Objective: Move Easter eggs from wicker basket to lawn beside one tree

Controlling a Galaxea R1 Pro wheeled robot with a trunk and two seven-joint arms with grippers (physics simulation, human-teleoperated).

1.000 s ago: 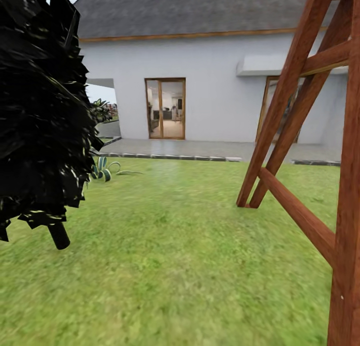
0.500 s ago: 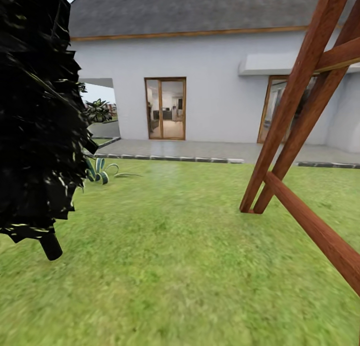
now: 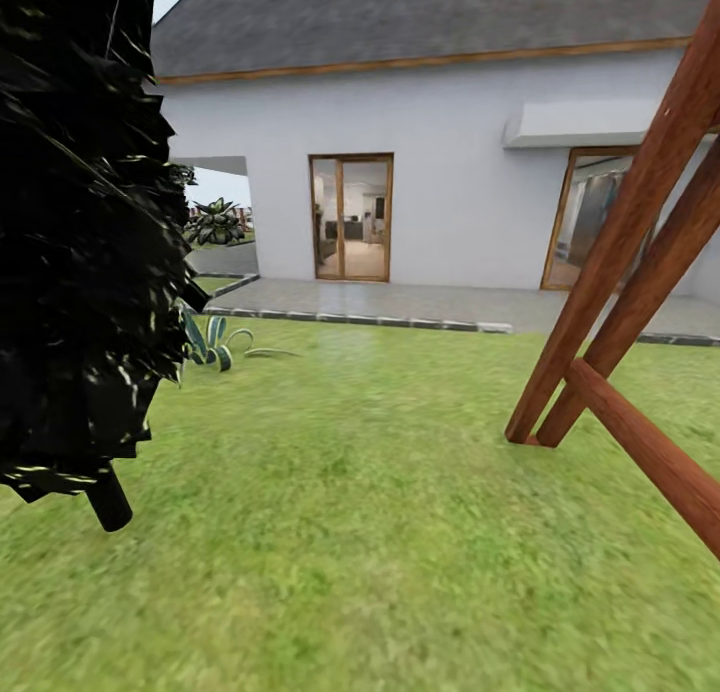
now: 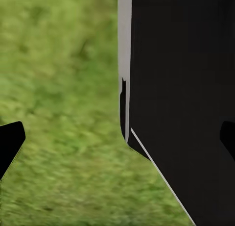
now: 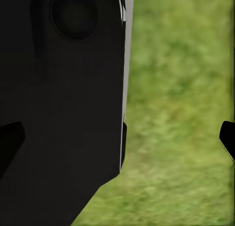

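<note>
In the head view, mottled green lawn (image 3: 360,532) is seen between a near-black cypress (image 3: 80,242) and a red-brown wooden frame (image 3: 640,302) (cut off at the edge). In the left wrist view, the left gripper (image 4: 117,142) is held over grass beside the robot's black body panel (image 4: 181,88), its fingertips (image 4: 10,142) spread wide and holding nothing. In the right wrist view, the right gripper (image 5: 117,138) is likewise held wide apart and empty.

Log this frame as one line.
phase: transit | ahead: lawn, house | near: black cypress, wooden frame | tools: open, nothing held

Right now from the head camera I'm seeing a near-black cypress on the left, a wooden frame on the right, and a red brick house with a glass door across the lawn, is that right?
Not quite. The house is not red brick: the head view shows plain white walls under a grey roof. The rest holds: the near-black cypress on the left, the wooden frame on the right, the glass door across the lawn.
</note>
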